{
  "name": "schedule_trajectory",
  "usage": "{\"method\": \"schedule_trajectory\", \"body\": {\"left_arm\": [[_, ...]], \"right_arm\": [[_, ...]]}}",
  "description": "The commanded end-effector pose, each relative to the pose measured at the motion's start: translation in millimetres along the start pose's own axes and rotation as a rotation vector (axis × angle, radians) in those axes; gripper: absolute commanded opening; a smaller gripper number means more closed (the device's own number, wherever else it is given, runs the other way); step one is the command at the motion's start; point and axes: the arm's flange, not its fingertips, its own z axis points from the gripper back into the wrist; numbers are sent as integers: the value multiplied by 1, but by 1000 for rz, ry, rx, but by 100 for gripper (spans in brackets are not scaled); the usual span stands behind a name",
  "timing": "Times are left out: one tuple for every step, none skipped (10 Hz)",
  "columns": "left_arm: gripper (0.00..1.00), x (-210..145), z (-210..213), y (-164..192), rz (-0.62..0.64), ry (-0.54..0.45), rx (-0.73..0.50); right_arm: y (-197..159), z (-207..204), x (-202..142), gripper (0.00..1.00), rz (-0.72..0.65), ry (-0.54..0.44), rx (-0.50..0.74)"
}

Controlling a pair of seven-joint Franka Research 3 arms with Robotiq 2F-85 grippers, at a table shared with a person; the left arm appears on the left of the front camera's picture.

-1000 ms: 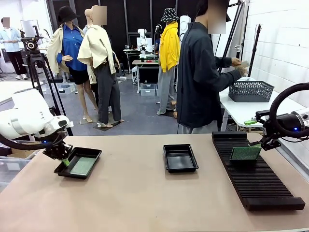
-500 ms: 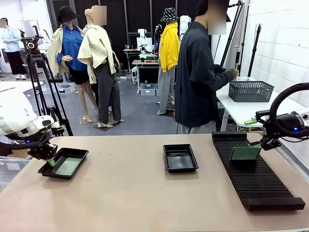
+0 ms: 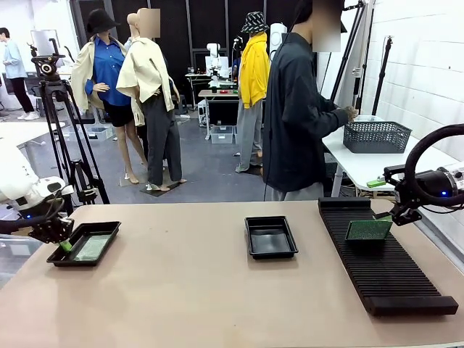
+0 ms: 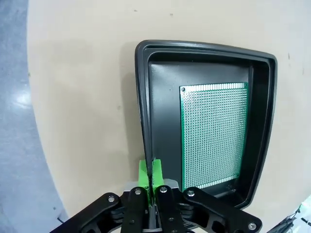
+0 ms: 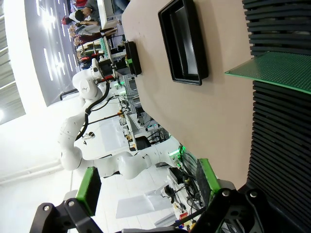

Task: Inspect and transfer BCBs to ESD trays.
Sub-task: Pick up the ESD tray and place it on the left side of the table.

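While left jaws clamp tray (image 4: pixel 144 97) rim, table (image 4: pixel 82 73) edge near, bare surface around.

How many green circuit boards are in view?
2. One board lies in the black tray at the table's left, its rim pinched by the left gripper; the other board sits in the slotted rack on the right. The basket could hide more.
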Motion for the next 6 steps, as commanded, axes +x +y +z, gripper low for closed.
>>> {"method": "schedule_trajectory", "body": {"left_arm": [[0, -4, 0, 14, 1, -15, -52], [0, -5, 2, 20, 23, -14, -71], [0, -5, 3, 27, 43, -6, -102], [0, -6, 4, 34, 57, -7, -127], [0, -7, 6, 40, 70, -12, -141], [0, -7, 7, 44, 78, -16, -150]], "right_arm": [[2, -1, -2, 100, 3, 1, 1], [2, -1, -2, 100, 3, 1, 1], [2, -1, -2, 100, 3, 1, 1], [2, -1, -2, 100, 3, 1, 1], [2, -1, -2, 100, 3, 1, 1], [2, -1, -2, 100, 3, 1, 1]]}}
